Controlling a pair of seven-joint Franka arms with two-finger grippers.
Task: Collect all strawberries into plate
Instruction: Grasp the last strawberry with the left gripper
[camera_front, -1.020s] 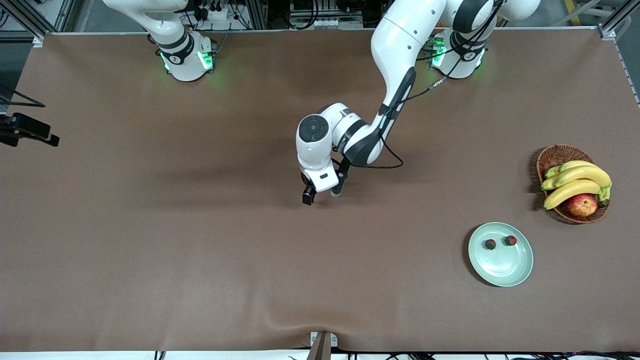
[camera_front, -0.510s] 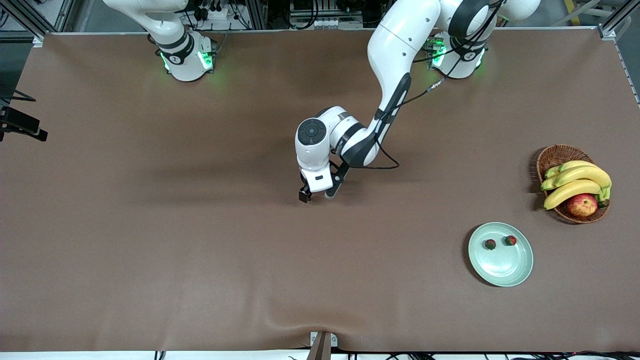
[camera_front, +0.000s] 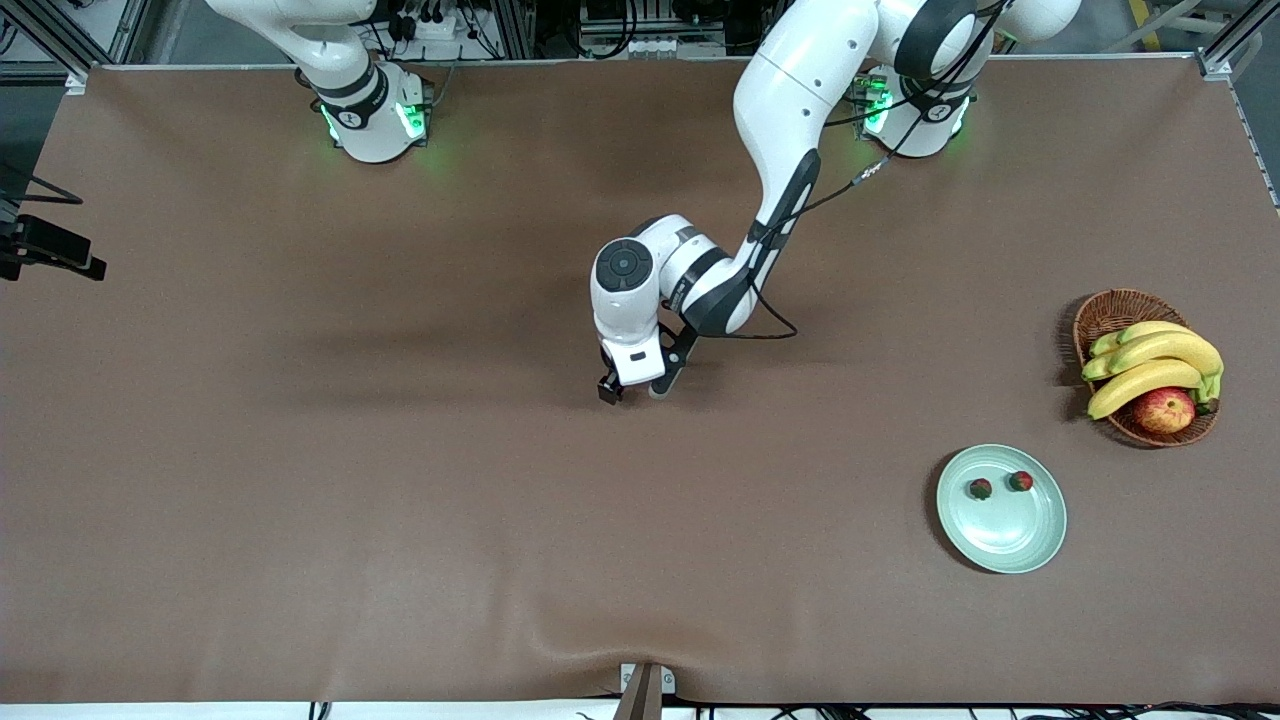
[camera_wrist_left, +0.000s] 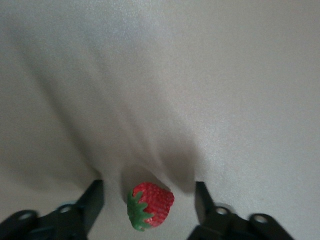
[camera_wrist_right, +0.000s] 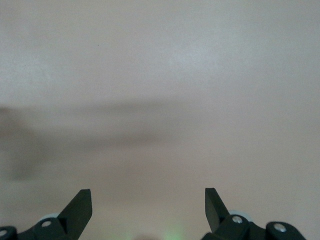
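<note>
Strawberry lies on the brown tablecloth between the left gripper's spread fingers.

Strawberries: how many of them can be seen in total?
3. Two strawberries lie in the plate: one beside the other. The third lies on the table between the left gripper's fingers, hidden in the front view.

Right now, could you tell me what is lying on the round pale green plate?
Two small red strawberries lie on the round pale green plate, toward the rim nearer the wicker basket. The rest of it shows bare glaze; nothing covers it.
</note>
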